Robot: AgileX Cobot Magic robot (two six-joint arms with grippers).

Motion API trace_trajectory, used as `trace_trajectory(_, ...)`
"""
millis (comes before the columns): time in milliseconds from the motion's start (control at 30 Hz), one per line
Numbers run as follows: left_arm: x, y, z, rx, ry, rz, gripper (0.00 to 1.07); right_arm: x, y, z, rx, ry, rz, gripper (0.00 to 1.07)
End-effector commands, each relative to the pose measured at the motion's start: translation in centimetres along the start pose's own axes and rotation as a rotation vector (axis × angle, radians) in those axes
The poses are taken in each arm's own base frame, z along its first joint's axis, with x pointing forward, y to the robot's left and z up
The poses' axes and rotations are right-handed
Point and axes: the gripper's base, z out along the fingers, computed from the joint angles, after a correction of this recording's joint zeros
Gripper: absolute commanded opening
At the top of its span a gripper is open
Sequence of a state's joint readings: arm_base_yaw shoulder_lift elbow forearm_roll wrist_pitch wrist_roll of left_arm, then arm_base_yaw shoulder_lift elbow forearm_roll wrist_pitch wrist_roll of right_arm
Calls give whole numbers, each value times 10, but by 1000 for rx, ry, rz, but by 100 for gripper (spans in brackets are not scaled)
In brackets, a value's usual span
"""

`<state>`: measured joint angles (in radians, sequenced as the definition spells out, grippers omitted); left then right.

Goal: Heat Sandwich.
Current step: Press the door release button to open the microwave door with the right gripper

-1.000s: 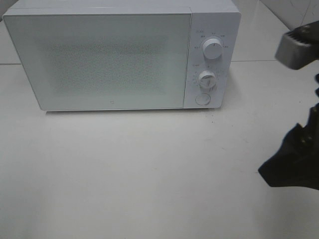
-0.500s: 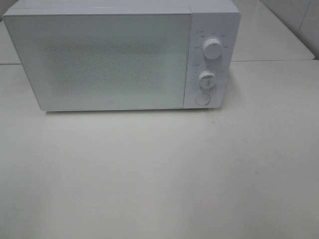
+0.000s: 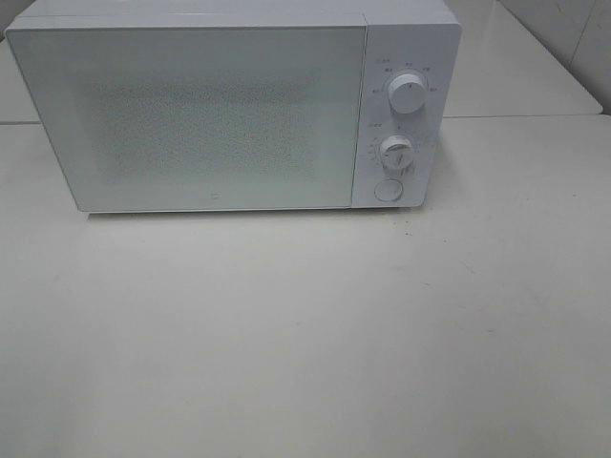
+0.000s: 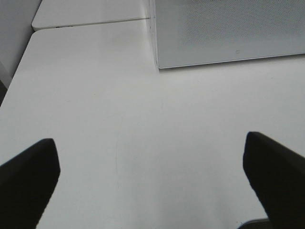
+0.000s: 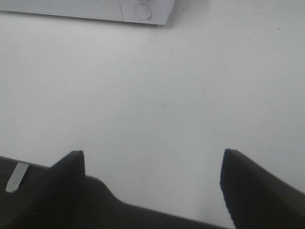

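Note:
The sandwich is out of view in every frame. A white microwave (image 3: 210,114) stands at the back of the white table with its door shut; two knobs and a round button (image 3: 388,190) sit on its right panel. No arm appears in the exterior high view. In the left wrist view my left gripper (image 4: 152,176) is open over bare table, with the microwave's lower left corner (image 4: 159,64) ahead. In the right wrist view my right gripper (image 5: 152,181) is open with nothing between its fingers, and the microwave's round button (image 5: 141,10) is far ahead.
The white table (image 3: 305,334) stretches in front of the microwave. A seam with a second white table (image 3: 516,116) runs behind it on the right. The table's left edge (image 4: 19,76) shows in the left wrist view.
My right arm, at the right edge of the exterior high view a second ago, has pulled out of that view. The microwave has not moved.

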<state>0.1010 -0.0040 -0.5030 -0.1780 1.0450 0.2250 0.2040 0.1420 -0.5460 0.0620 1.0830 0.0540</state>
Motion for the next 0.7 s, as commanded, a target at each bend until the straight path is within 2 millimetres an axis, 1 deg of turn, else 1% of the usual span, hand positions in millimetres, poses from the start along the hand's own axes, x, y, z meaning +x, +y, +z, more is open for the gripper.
trace_trajectory(33, 1, -1, -3, -6, -35, -5, 101, 7, -3, 0, 60, -46, 26, 76)
trace_trajectory(67, 1, -1, -3, -6, -35, -5, 101, 9, -3, 1, 85, -88, 37, 76)
trace_trajectory(333, 1, -1, -3, -6, -35, -5, 101, 19, -1, -9, 153, -195, 74, 76)
trace_trajectory(700, 1, -1, -3, -5, -31, -5, 101, 19, -1, -9, 152, -192, 71, 76)
